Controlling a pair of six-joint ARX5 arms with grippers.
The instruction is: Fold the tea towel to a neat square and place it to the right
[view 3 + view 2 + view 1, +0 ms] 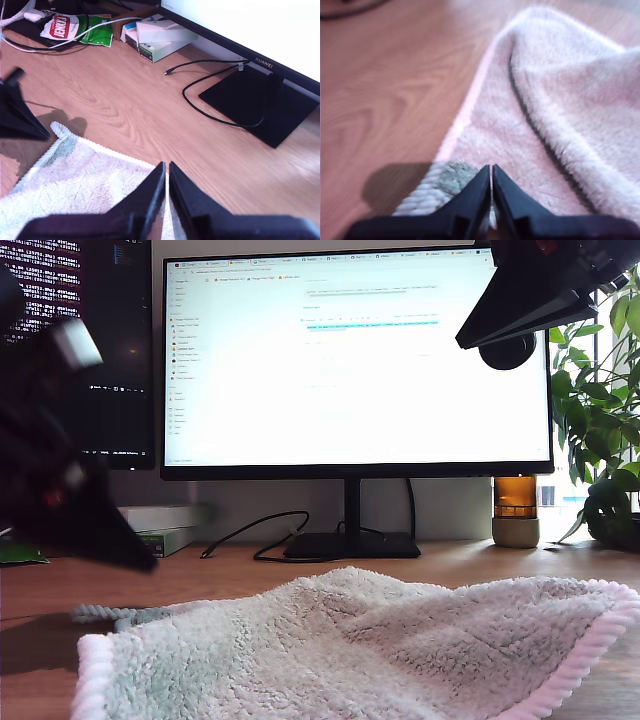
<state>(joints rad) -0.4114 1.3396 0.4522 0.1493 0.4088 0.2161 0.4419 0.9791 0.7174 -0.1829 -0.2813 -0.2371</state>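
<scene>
The tea towel [350, 650] lies rumpled on the wooden desk [470, 565], pale and fluffy with a pink ribbed hem; it also shows in the wrist views [560, 100] [75, 180]. Its corner loop [110, 615] rests on the wood at the exterior view's left. My first gripper [491, 167] is shut, its tip just beside that corner [437, 185] and blurred in the exterior view [150, 562]. I see nothing clearly held in it. My second gripper [166, 164] is shut and hangs high at the exterior view's upper right [462, 342], above the towel's far edge.
A monitor [355, 360] on a black stand [350, 543] fills the back, with a black cable [250, 530] on the desk. An amber bottle [515, 510] and a plant [600, 420] stand at the exterior view's right. Boxes [165, 525] and a green packet [80, 27] lie at its left.
</scene>
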